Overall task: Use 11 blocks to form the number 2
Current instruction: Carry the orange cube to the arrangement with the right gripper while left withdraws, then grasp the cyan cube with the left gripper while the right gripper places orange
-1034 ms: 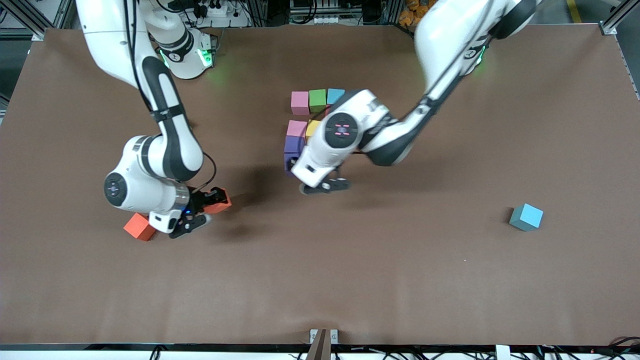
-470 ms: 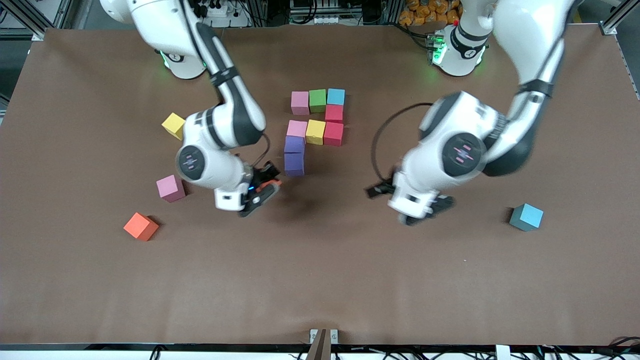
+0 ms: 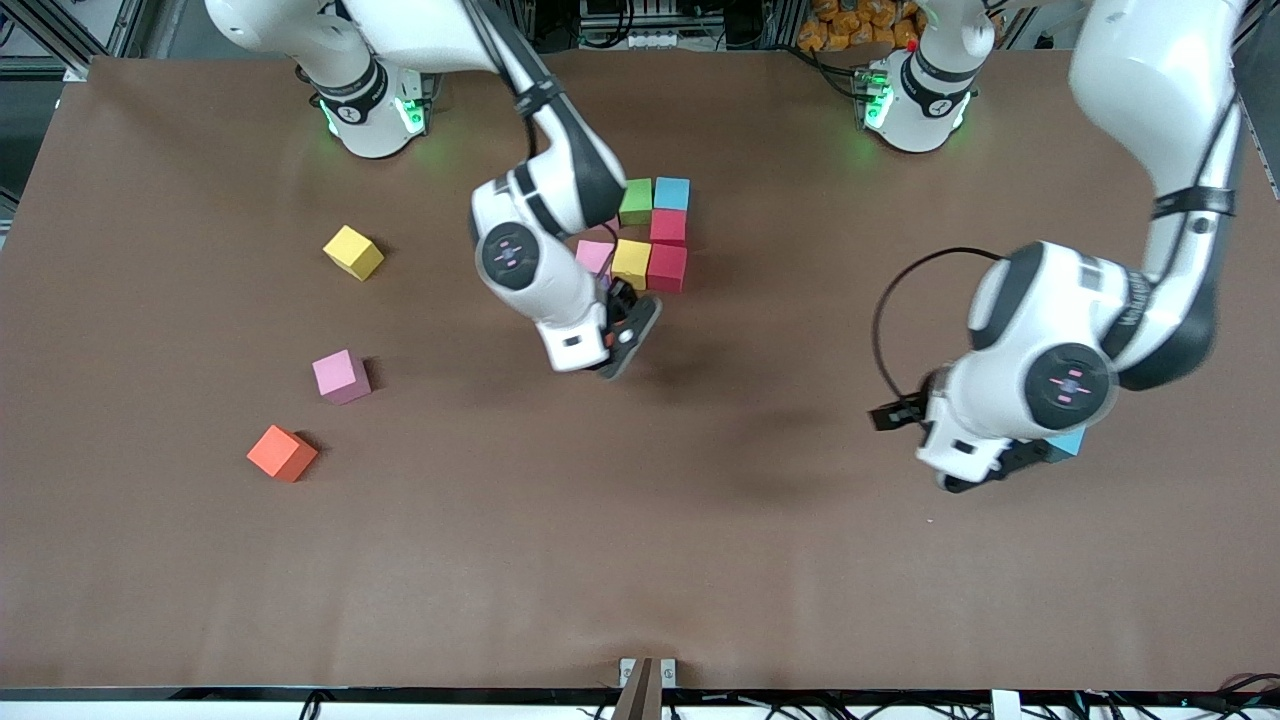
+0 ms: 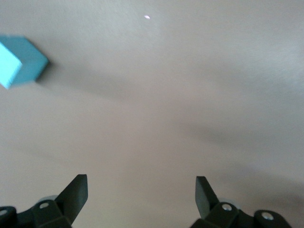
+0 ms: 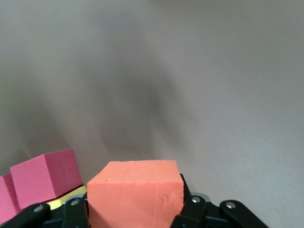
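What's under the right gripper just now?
The right gripper holds an orange block above bare table, beside the red blocks. The arm covers the purple blocks.

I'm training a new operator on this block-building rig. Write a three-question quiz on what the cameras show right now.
1. True or false: the right gripper holds an orange block.
2. Which loose block does the open left gripper hover by? A) yellow block B) light blue block C) pink block
3. Fill in: the free orange block lies toward the ____ arm's end of the table.

Key: 1 true; 2 B; 3 right.
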Available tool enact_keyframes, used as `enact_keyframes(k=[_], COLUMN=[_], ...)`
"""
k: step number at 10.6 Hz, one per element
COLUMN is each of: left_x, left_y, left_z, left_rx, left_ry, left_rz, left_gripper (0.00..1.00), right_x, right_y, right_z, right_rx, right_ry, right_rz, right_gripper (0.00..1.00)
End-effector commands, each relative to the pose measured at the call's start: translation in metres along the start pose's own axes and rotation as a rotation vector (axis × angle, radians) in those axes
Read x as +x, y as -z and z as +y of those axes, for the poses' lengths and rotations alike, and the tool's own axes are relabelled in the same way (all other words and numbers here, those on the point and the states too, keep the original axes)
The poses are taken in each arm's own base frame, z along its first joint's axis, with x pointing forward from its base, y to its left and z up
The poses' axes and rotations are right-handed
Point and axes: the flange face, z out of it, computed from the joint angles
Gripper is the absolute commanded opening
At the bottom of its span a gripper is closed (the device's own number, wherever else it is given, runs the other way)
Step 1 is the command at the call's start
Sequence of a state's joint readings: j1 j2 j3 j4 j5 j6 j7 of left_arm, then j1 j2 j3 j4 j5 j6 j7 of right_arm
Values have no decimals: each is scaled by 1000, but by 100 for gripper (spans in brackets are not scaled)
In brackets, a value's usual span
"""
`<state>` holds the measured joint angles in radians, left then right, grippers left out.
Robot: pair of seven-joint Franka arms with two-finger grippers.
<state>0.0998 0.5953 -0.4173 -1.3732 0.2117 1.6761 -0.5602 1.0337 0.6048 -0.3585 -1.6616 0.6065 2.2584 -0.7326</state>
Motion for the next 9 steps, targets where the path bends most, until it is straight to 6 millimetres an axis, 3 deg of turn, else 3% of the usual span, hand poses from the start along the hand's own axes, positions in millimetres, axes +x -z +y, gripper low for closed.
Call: enact_keyframes(k=[1,3,5,8,9], left_x=[21,45,56,78,85], left_y=[-19,-37,-55,-72,-76], left_z=[-61,-110,-129,-163,-166], left_rx=[8,54,99,105,142], left_ry=[-214,-333,-453,-699,-774], left_rz=[-40,-34,-46,13,33], left_gripper=[100,100,100,100,100], right_x=[9,8,3,-12,-12], right_y=[-17,-28,-37,-67,-69], right_z=[-14,-17,-13,-25,-26], right_rx=[-24,-46,-55,-87,-89], right_ry=[205,281,373,382,384], right_rz=[-4,-36,-77,-44,-43], right_gripper=[13,12,11,11,11])
